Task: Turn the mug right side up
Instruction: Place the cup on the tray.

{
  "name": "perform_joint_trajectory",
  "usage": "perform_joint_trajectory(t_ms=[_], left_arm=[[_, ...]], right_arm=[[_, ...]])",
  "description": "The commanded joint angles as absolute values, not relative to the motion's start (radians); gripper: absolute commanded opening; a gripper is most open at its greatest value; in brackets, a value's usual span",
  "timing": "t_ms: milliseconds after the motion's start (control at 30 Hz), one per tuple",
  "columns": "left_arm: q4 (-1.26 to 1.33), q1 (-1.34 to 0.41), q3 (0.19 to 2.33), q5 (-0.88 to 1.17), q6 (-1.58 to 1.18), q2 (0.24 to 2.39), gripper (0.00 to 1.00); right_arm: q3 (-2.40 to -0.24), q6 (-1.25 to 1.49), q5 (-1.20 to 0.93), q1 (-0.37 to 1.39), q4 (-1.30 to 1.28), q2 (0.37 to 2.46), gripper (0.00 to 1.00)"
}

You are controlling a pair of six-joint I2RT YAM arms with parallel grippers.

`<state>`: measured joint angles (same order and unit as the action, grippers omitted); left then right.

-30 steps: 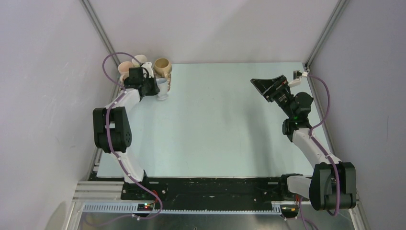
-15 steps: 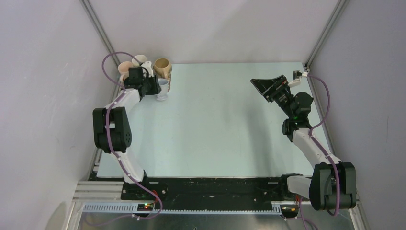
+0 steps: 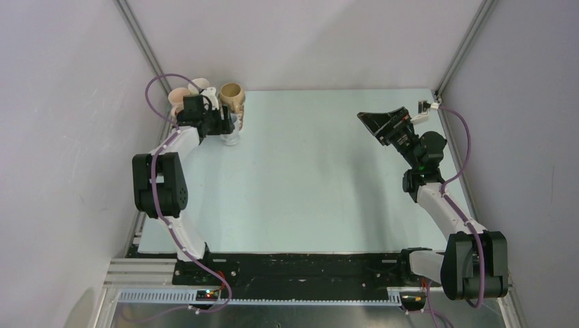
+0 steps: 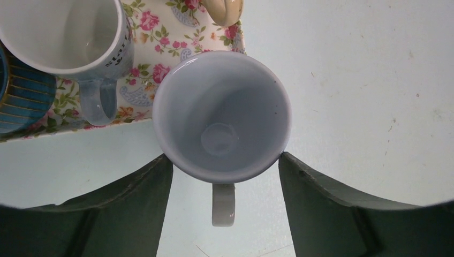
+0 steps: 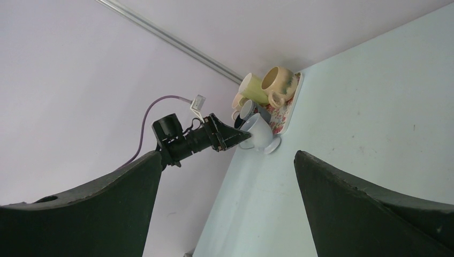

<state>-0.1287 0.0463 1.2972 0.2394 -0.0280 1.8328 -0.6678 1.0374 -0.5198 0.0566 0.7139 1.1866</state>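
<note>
The mug (image 4: 222, 118) stood mouth up on the table (image 4: 348, 80) at the far left, just beside the tray (image 4: 176, 32) of other mugs. The left gripper (image 4: 225, 158) hung over it, jaws apart on either side. The right gripper (image 5: 229, 154) hung at the far right, jaws spread wide and holding nothing.

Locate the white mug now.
In the top view the white mug stands at the far-left corner of the table, beside the floral tray, inside the left end effector.
</note>
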Motion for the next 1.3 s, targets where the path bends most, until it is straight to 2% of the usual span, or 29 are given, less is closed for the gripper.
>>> perform_joint_trajectory(t_ms=[0,300,500,900,1100,1167,1267], left_arm=[[-0.084,0.052,1.304,0.247,-0.030,1.790,0.77],[-0.083,0.052,1.300,0.245,-0.031,1.780,0.90],[-0.084,0.050,1.298,0.246,-0.036,1.783,0.96],[-0.084,0.050,1.297,0.265,-0.046,1.789,0.87],[-0.083,0.051,1.293,0.277,-0.046,1.788,0.79],[-0.083,0.051,1.292,0.275,-0.046,1.787,0.80],[-0.084,0.050,1.293,0.267,-0.046,1.785,0.87]], right_arm=[[-0.675,1.028,-0.514,0.055,0.745,1.188,1.00],[-0.675,1.027,-0.513,0.055,0.746,1.190,0.99],[-0.675,1.025,-0.514,0.054,0.746,1.189,0.99],[-0.675,1.023,-0.512,0.054,0.747,1.193,0.99],[-0.674,1.022,-0.512,0.054,0.747,1.195,0.99],[-0.675,1.024,-0.512,0.055,0.747,1.196,0.99],[-0.675,1.022,-0.512,0.053,0.747,1.195,0.99]])
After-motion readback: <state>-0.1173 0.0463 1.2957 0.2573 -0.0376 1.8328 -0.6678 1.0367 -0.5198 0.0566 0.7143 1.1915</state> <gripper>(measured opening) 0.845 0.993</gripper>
